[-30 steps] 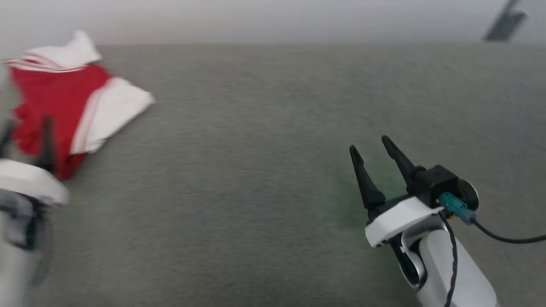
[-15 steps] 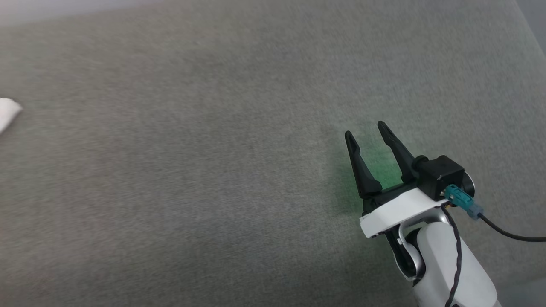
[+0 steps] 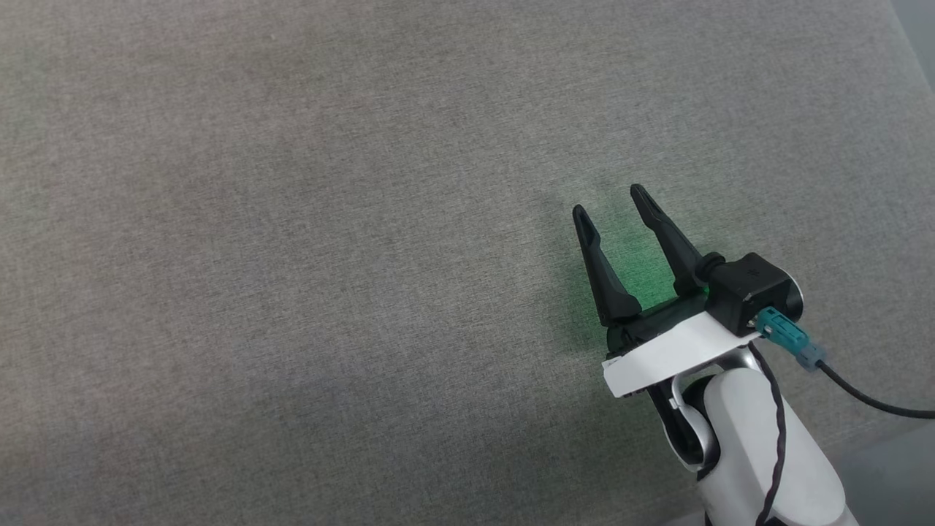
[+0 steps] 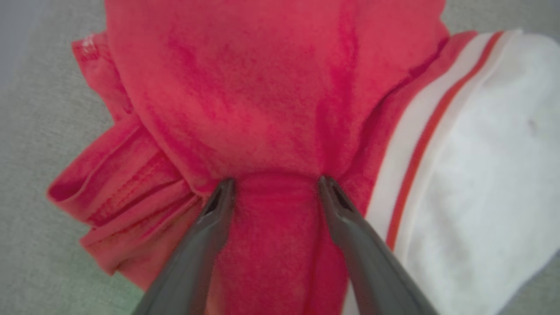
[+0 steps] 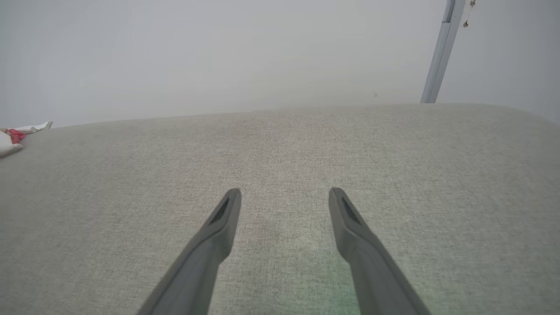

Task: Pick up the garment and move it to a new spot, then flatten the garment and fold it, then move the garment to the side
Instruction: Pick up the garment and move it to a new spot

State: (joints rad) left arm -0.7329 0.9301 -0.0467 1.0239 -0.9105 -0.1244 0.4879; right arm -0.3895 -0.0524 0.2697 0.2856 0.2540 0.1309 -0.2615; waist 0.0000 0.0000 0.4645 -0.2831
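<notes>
Around right gripper [image 3: 608, 199], wide grey surface [image 3: 292, 256]

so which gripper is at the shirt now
The left gripper: its open fingers flank a red fold of the garment. The right gripper is open over the grey surface.

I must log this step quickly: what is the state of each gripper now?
Left gripper: open, fingertips against the garment, not closed on it.
Right gripper: open, empty, over the grey surface.

Garment [image 4: 280, 109] lies on the table [image 3: 292, 256], off to your left, under the left end effector [image 4: 275, 183]. Right end effector [image 3: 608, 201] is above the table, well apart to the right.
</notes>
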